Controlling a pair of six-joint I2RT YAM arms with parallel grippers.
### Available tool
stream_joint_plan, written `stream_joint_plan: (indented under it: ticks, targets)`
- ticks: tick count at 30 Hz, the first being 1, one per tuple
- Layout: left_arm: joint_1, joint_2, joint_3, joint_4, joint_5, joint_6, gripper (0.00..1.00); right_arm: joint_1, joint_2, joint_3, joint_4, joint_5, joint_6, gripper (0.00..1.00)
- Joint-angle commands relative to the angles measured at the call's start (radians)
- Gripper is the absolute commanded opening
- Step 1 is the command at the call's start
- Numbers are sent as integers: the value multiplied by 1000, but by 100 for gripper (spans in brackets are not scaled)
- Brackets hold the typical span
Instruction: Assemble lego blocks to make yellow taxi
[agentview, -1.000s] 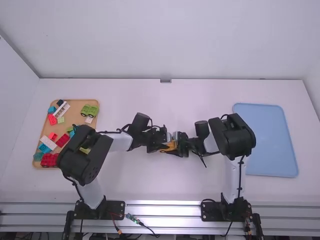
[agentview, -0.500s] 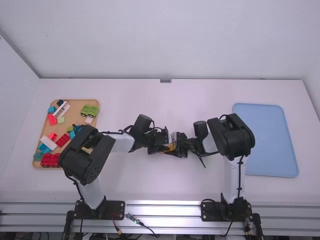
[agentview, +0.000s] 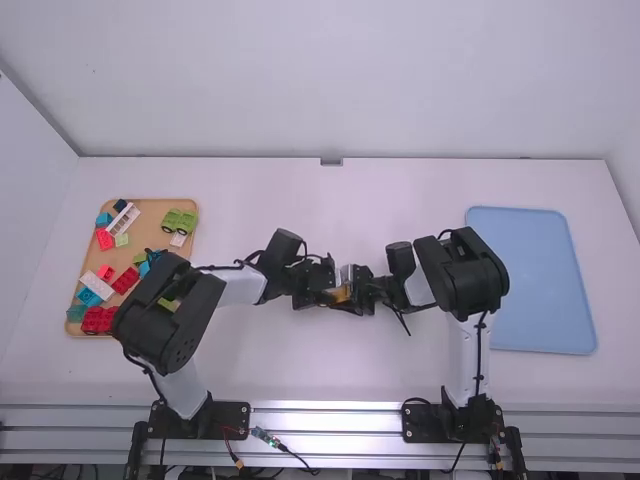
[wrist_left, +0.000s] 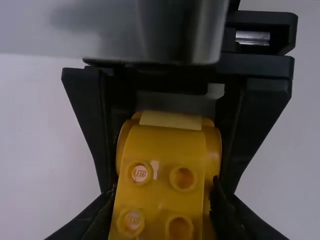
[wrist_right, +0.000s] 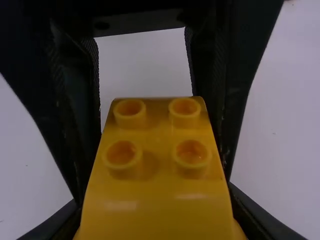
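High view: left tool (agentview: 320, 284) and right tool (agentview: 364, 291) nose to nose mid-tabletop (agentview: 340, 370), yellow block (agentview: 343, 294) between them. Wooden tray (agentview: 153, 215) on the left, partly under the left arm: green piece with dark wheels (agentview: 178, 222), white barred piece (agentview: 123, 218), red block (agentview: 126, 280), plus other loose bricks. Blue tray (agentview: 530, 280) on the right, near the right arm.

Left wrist view: left tool opening around the yellow block, a finger each side. Four studs face the camera; paler strip at the far end. Right tool's black fingers flank the block farther off.

Right wrist view: right tool gripping the yellow block, both sides. Four studs at the far end, left tool's dark fingers beside them.
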Motion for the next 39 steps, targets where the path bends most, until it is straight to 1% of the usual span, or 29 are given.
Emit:
stream_joint_plan:
  ticks: [1, 7, 9, 12, 14, 15, 16, 19, 20, 21, 22, 24, 26, 28, 30, 32, 34, 35, 39]
  targets:
    - [26, -23, -15, -4, 26, -3, 45, 4, 16, -8, -22, 52, 20, 49]
    - [101, -40, -15, -23, 163, 36, 47, 4, 16, -8, -22, 52, 21, 50]
    - [137, -50, -15, -39, 213, 42, 50, 4, 16, -8, -22, 53, 21, 50]
    - [194, -64, -15, -60, 284, 44, 53, 4, 16, -8, -18, 52, 21, 50]
    - [238, -69, -15, -83, 334, 84, 54, 4, 16, -8, -18, 53, 21, 50]
    - [268, -70, -15, -98, 377, 113, 73, 4, 16, -7, -19, 53, 21, 50]
    - [289, -70, -15, -105, 408, 125, 99, 4, 16, -8, -19, 53, 20, 50]
    - [362, -70, -16, -139, 502, 167, 99, 4, 16, -8, -15, 53, 21, 50]
    - [404, -70, -16, -157, 532, 175, 99, 4, 16, -8, -13, 52, 21, 49]
    - [425, -69, -16, -164, 536, 173, 99, 4, 16, -8, -10, 50, 27, 49]
    - [431, -70, -16, -165, 536, 172, 99, 4, 16, -8, -8, 50, 29, 49]
    - [462, -70, -16, -183, 524, 171, 98, 4, 15, -8, 29, 55, 103, 49]
    - [468, -70, -17, -191, 505, 170, 99, 4, 12, -8, 64, 67, 163, 48]
    - [458, -69, -17, -194, 472, 167, 99, -7, -5, -10, 92, 134, 243, 47]
    - [453, -69, -17, -186, 461, 150, 99, -18, -31, -15, 82, 180, 282, 46]
    - [454, -69, -17, -159, 465, 110, 99, -34, -105, -39, 40, 227, 326, 44]
    - [459, -69, -17, -142, 464, 96, 99, -49, -152, -51, 10, 256, 337, 42]
    - [460, -69, -17, -118, 464, 71, 99, -77, -220, -66, -42, 319, 359, 39]
    - [452, -69, -17, -63, 462, 7, 99, -151, -382, -89, -199, 534, 402, 39]
